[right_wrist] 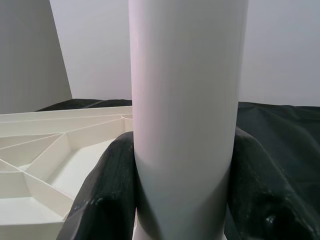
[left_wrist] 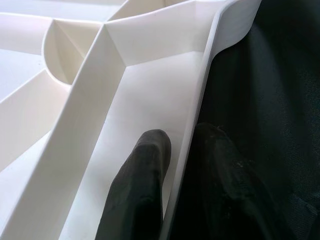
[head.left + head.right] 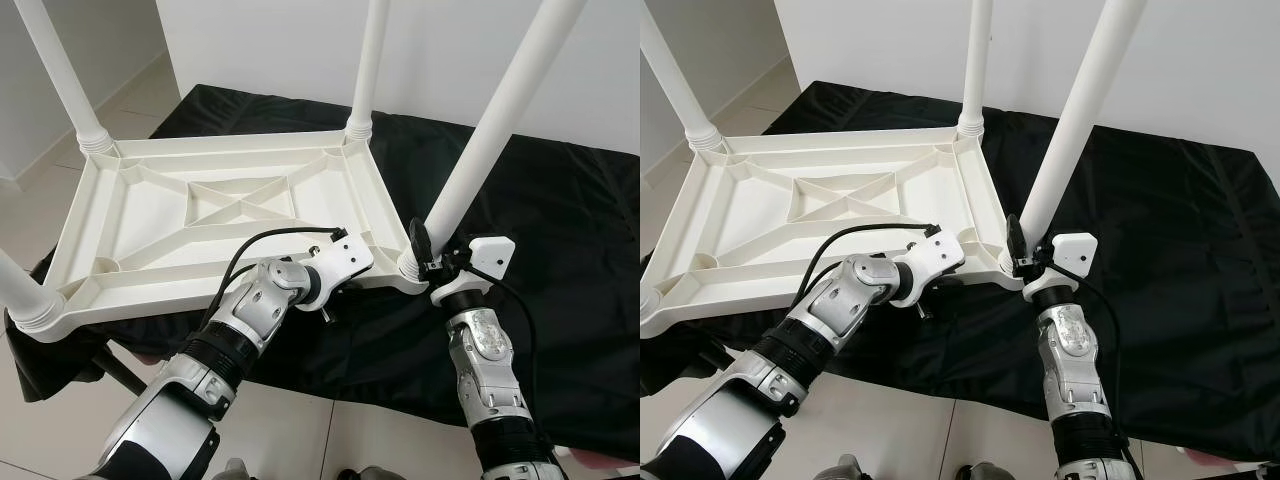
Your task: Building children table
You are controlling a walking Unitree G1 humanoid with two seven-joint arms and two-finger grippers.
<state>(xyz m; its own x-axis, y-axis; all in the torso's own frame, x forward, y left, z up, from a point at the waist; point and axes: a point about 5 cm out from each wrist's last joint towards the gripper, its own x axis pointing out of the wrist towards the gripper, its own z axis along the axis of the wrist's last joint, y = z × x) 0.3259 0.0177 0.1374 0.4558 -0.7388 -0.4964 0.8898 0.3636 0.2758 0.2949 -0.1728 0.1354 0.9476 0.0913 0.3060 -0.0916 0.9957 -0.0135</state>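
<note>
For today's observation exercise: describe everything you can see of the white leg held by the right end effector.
The leg is a smooth, round white tube, plastic by its look, standing tilted in the near right corner socket of the upturned tabletop on a black cloth. Its top runs out of view. The right end effector clasps it near the base, one black finger on each side.

Both pincers [image 2: 175, 165] [image 1: 182, 190] clamped, arms forward

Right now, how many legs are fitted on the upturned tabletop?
4: far left corner leg, far right corner leg, near right corner leg held by the right gripper, near left corner leg.
</note>
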